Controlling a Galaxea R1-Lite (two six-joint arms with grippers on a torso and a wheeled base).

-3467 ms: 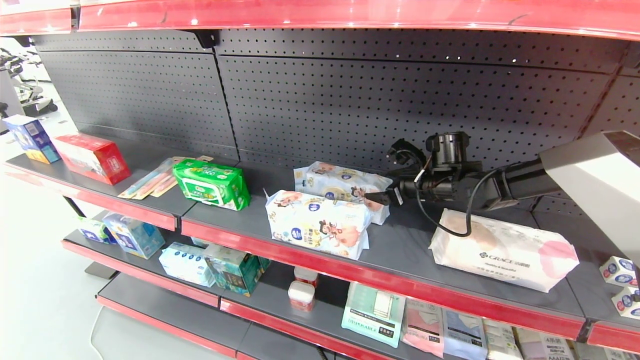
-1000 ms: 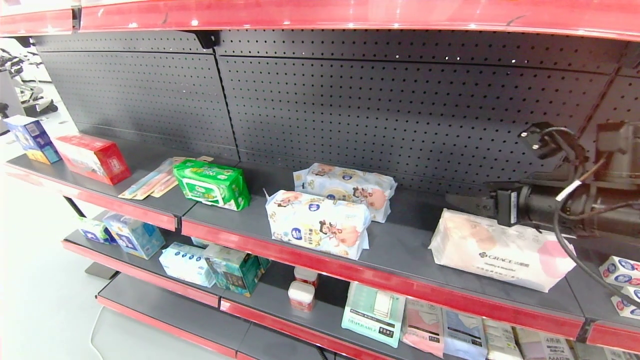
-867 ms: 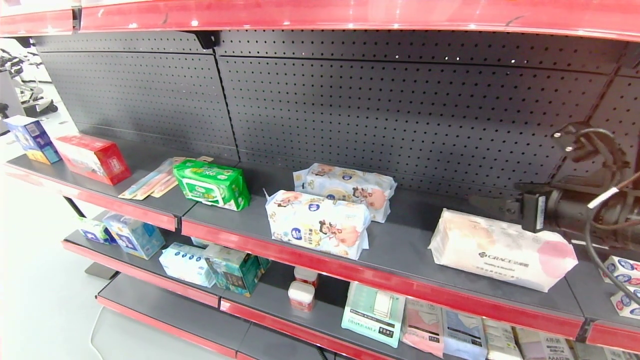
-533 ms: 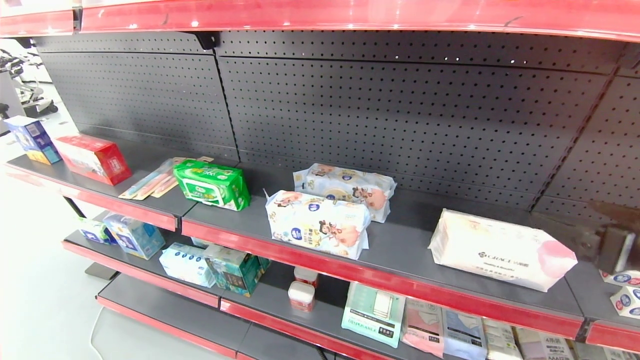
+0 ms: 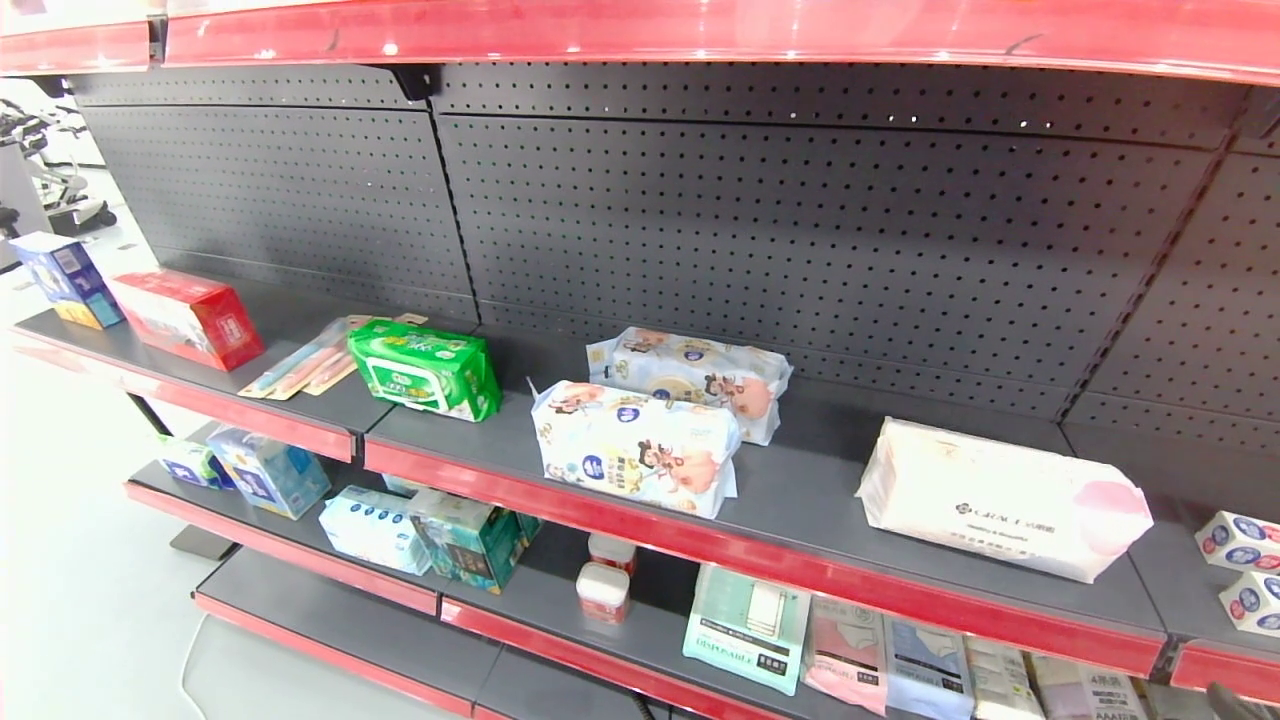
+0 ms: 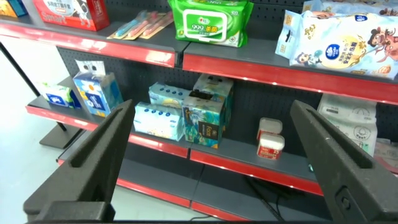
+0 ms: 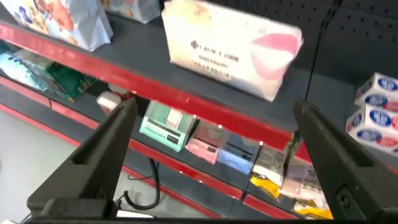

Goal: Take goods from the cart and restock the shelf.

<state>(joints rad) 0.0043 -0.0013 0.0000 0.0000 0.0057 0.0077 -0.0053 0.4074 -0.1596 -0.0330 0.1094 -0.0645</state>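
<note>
- On the middle shelf you have two cartoon-printed packs, one green pack, and one white-and-pink pack near its right end.
- Your right gripper gapes wide, empty; the white-and-pink pack lies ahead of it, apart.
- Your left gripper gapes wide too, facing the lower shelves.

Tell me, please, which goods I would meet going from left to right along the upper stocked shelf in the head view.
blue box → red box → toothbrush packs → green wipes pack → front cartoon-print pack → white and pink pack → small blue-dotted boxes
</note>
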